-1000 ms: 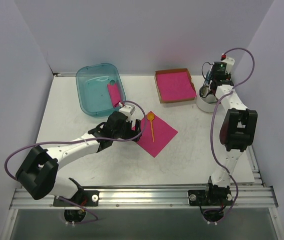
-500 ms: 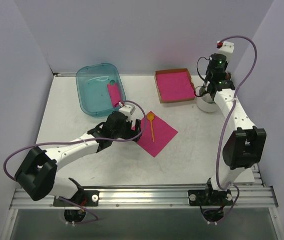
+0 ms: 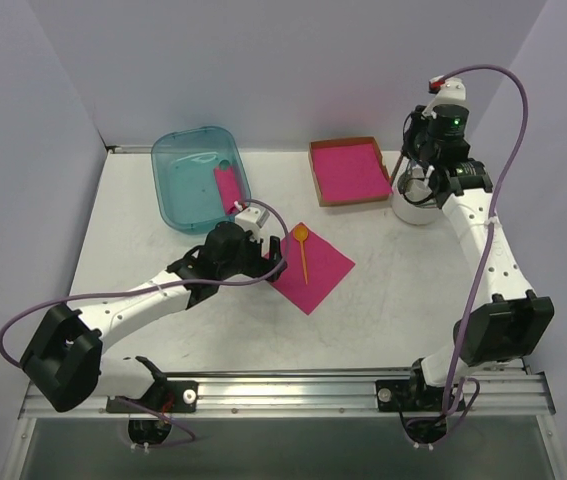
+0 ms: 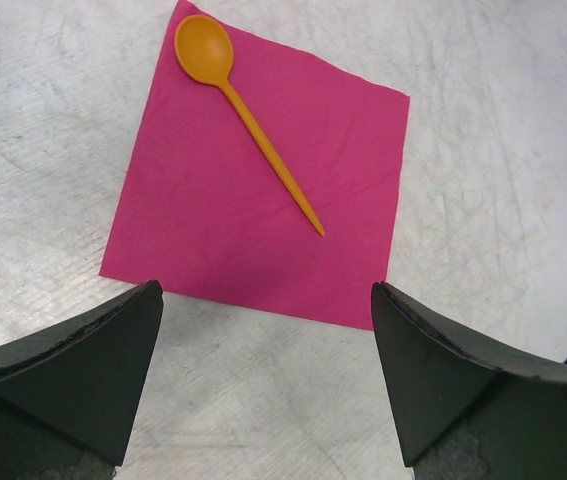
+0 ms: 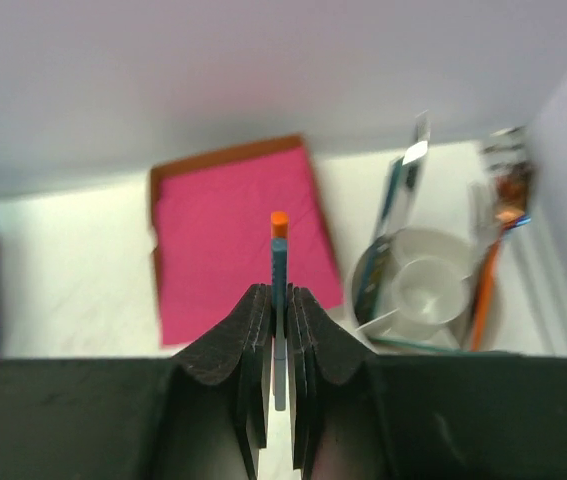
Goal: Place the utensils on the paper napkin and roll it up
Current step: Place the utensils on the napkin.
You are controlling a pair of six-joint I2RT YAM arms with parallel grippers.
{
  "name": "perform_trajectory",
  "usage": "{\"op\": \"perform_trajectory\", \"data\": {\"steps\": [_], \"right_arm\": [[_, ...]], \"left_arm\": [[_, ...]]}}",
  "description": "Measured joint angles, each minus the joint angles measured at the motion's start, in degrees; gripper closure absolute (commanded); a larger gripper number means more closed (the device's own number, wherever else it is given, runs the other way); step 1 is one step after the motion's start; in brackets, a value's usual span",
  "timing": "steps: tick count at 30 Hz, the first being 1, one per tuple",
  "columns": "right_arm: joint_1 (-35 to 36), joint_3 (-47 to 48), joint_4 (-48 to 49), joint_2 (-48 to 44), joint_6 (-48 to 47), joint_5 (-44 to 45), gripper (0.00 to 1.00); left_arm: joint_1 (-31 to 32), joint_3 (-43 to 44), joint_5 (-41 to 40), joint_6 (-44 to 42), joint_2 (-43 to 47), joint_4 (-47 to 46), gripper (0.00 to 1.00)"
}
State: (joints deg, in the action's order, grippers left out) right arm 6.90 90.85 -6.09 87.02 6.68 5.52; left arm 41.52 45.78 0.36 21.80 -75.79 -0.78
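Fingers point(image 4: 73, 370) of the left gripper point(image 4: 265, 300) stand far apart, and nothing is between them. They hang low over the near edge of the thin, square, bright pink paper napkin point(image 4: 193, 220).

The paper napkin lies flat and open on the white table point(image 3: 393, 290), turned like a diamond, near the middle. On it lies the small orange spoon point(image 4: 258, 135) with a round bowl. Its bowl is at the far corner of the napkin and its thin handle points in toward the middle. I cannot tell where the little grey fork is.

The right gripper point(image 5: 279, 300) is far off at the back right, up in the air. Its fingers are squeezed tight on a thin teal stick with an orange tip point(image 5: 279, 255), which pokes straight out past them. It is seen from its thin side, so I cannot tell what kind of tool it is.

Below that gripper stands a round white cup point(image 5: 423, 290) with some long tools leaning in it. Just beside the cup, to its left, is a brown cardboard tray point(image 3: 315, 175) with a thick stack of pink sheets point(image 3: 348, 170) in it. At the back left sits a see-through teal plastic tub point(image 3: 163, 190) with a small pink roll point(image 3: 227, 190) in its right side.
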Motion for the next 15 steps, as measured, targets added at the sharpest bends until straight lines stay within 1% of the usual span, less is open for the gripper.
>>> {"op": "perform_trajectory", "data": {"steps": [2,5,10,15], "right_arm": [[0.2,-0.7,-2.9,0.3,1.1,-6.7,1.0],[1.5,-4.3,-5.6,0.3,2.6,-14.4,1.0],[4.1,-9.3,-9.2,1.0,4.5,-24.1,1.0],[6.6,-12.8,-9.5,3.2,6.3,-30.7,1.0]], "left_arm": [[0.0,0.0,1.1,0.0,0.2,-0.4,0.06],[0.0,-0.1,3.0,0.0,0.2,-1.2,0.06],[0.0,-0.1,6.2,0.3,0.2,-2.8,0.06],[0.0,-0.1,7.9,0.9,-0.2,-3.4,0.06]]}}
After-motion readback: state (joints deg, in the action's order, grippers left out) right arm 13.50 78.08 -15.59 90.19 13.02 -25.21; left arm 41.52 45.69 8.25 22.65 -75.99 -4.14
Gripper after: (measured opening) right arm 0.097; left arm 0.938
